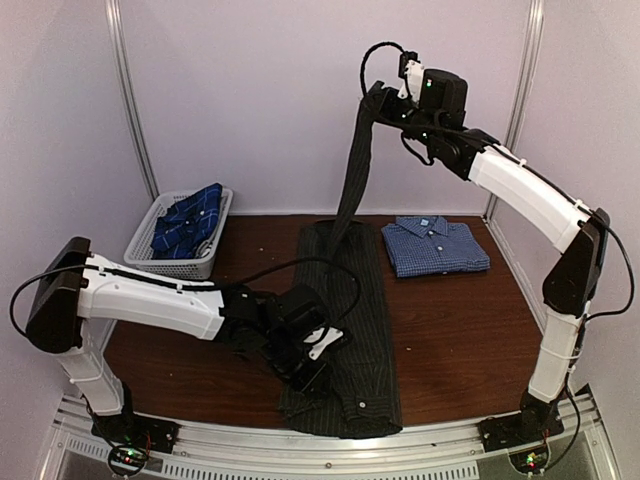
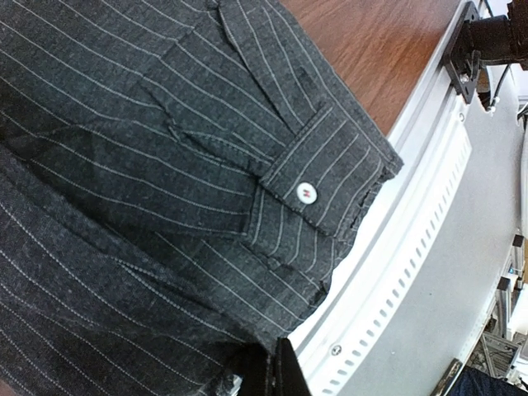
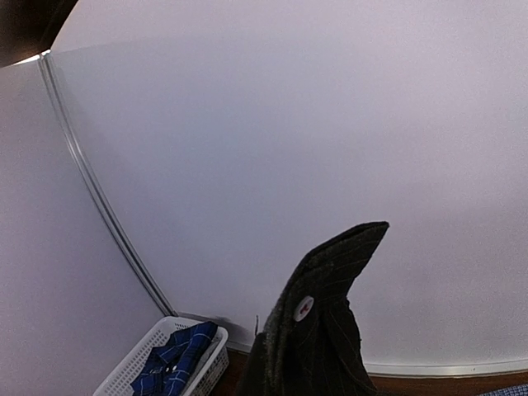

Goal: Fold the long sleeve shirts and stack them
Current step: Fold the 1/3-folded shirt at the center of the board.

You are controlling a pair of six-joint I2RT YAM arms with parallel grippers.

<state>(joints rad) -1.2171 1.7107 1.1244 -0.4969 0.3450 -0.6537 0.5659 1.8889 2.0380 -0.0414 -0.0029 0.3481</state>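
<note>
The charcoal pinstripe shirt (image 1: pixel 345 330) lies lengthwise down the middle of the table, its near end at the front edge. My right gripper (image 1: pixel 388 100) is raised high at the back and is shut on the shirt's sleeve cuff (image 3: pixel 330 330), which hangs down taut to the shirt body; the cloth hides the fingers. My left gripper (image 1: pixel 312 372) is low at the shirt's near left side and shut on the fabric (image 2: pixel 165 206), beside the other cuff with a white button (image 2: pixel 306 193). The blue-and-white check shirt (image 1: pixel 435 246) lies folded at the back right. The navy plaid shirt (image 1: pixel 188 222) lies in the basket.
A white mesh basket (image 1: pixel 170 262) stands at the back left and also shows in the right wrist view (image 3: pixel 136 371). A metal rail (image 1: pixel 330 455) runs along the near edge, under the shirt's end (image 2: pixel 412 247). White walls enclose the table.
</note>
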